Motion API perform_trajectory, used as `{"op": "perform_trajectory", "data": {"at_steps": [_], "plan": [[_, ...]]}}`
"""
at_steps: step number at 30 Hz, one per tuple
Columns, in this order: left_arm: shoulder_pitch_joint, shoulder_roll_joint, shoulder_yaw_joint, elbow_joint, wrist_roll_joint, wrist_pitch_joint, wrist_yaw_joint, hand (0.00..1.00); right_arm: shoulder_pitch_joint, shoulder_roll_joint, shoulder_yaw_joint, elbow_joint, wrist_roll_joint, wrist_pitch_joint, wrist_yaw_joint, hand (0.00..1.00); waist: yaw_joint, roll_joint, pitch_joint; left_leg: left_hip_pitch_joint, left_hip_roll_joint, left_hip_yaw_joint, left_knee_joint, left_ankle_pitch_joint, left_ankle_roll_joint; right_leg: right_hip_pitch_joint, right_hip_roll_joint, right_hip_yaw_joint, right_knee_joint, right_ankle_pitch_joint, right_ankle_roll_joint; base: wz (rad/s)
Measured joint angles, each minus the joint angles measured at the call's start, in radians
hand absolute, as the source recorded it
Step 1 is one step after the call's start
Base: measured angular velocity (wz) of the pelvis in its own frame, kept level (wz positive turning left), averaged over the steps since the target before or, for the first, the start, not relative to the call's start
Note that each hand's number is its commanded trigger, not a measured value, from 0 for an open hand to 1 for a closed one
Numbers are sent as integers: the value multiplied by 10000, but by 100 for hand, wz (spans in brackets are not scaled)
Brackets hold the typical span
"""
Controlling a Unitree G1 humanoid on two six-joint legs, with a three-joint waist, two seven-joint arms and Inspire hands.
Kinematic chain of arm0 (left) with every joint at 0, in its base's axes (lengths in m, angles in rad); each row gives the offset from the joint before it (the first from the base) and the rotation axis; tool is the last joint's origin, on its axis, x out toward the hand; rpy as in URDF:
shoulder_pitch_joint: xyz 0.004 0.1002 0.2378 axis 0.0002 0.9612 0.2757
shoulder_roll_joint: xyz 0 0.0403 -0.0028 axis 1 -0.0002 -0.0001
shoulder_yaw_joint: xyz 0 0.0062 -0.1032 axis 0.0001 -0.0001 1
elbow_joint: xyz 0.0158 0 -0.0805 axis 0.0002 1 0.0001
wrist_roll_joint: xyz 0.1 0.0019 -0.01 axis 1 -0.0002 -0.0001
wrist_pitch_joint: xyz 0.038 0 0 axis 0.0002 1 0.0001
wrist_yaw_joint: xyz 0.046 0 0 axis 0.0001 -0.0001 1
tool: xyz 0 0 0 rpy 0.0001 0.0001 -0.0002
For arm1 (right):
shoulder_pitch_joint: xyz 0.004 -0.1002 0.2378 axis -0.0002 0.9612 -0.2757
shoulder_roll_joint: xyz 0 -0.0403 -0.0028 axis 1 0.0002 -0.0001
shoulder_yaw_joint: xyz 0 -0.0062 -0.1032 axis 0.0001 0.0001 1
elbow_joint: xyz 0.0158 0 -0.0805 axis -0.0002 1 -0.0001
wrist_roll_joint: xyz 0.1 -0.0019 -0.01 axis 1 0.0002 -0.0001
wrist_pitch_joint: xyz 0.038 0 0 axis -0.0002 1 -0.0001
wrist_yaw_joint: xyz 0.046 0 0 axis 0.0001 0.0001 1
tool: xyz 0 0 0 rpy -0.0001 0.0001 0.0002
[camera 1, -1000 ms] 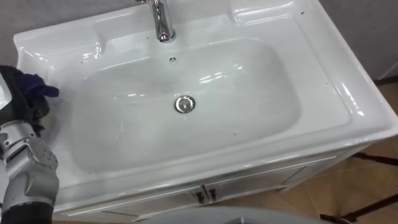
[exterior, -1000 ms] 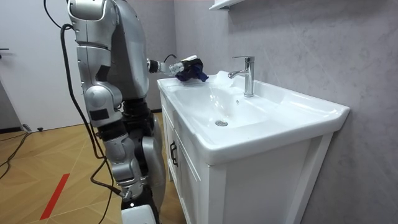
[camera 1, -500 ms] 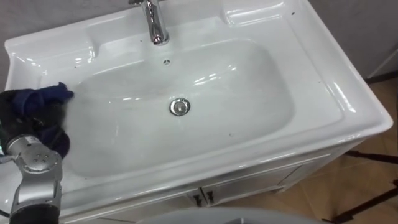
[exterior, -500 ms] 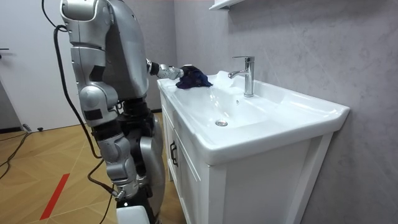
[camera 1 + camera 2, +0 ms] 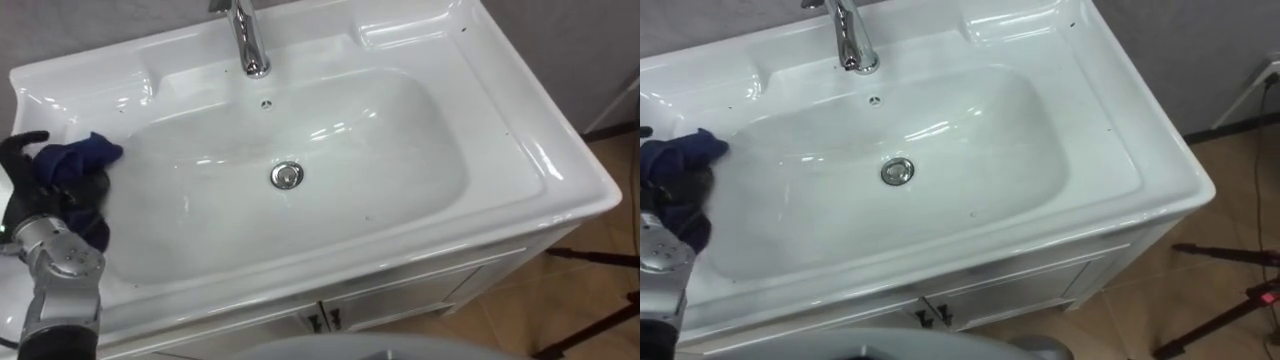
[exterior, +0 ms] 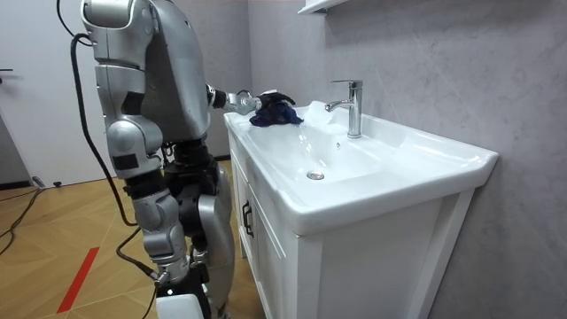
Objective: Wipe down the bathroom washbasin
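Note:
The white basin (image 5: 500,120) lies below me, with a chrome tap (image 5: 248,40) at its back and a drain (image 5: 287,176) in the middle of the bowl. A dark blue cloth (image 5: 78,158) is bunched on the bowl's left rim. My left hand (image 5: 18,152) rests at that cloth, its dark fingers spread and lifted off the bundle rather than curled round it. In the room view I stand at the front of the vanity's left end, left arm stretched over the rim to the cloth (image 6: 276,112).
Under the basin is a white cabinet with two small door handles (image 5: 325,318). Wooden floor shows to the right, with thin black stand legs (image 5: 590,260) on it. A grey wall runs behind the tap.
My left hand, curled on the cloth a second ago, has brought it down onto the left rim and spread its fingers. The camera has shifted slightly.

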Motion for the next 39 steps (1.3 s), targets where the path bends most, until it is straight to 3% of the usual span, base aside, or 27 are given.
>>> {"op": "perform_trajectory", "data": {"at_steps": [3,4,7,21,23,26,29,31,36,39], "plan": [[-1,8,-1,-127,1457,7,3,0,0,-33,8,-36,-249,-29,166,0,-20,13,14,43,7,-30,4,0,0,48,-2,-22,3,2,-4,1],[-2,11,-2,-198,1868,5,4,0,0,-49,15,-45,-234,-44,206,0,-31,44,68,80,7,-31,7,0,0,96,-7,-32,-8,2,-3,0],[-5,42,-4,-384,2679,11,232,0,-28,-95,136,-45,20,-49,297,0,-62,31,116,9,-2,-57,7,0,0,33,-16,-35,-19,0,0,0],[-4,70,-22,-398,2822,-53,890,0,-193,-154,227,-26,28,-260,362,0,-181,94,147,-84,-7,-83,12,0,0,-66,-15,-47,-36,0,-1,0],[-12,70,-21,-414,2576,-109,915,0,-204,-154,224,-19,28,-258,355,0,-174,110,138,-85,-10,-85,16,0,0,-112,-14,-38,-33,0,-1,0],[-14,70,-15,-963,1174,-190,961,0,-169,-156,239,-19,47,-258,337,0,-163,105,131,-117,-8,-90,12,0,0,-151,-9,-30,8,1,-1,0],[-19,83,9,-1710,-338,-506,1120,0,-200,-156,215,-17,39,-312,296,0,-166,117,130,-104,-7,-127,11,0,0,-141,-10,-14,11,2,-3,0],[-19,84,21,-2221,-1188,-786,1275,0,-159,-121,208,-30,27,-543,296,0,-164,125,131,-85,-6,-125,11,0,0,-142,-5,-10,29,2,-3,0],[-33,100,518,-3518,-2343,-938,1309,0,-187,-52,93,0,6,-593,304,0,-168,59,144,-80,-9,-140,13,0,0,-200,-9,-1,143,-24,-10,0],[-79,202,927,-3993,-2714,-1321,1494,0,-186,-38,87,3,20,-604,306,0,-174,15,155,-47,-9,-144,13,0,0,-197,-8,6,146,-26,-12,0]]}}
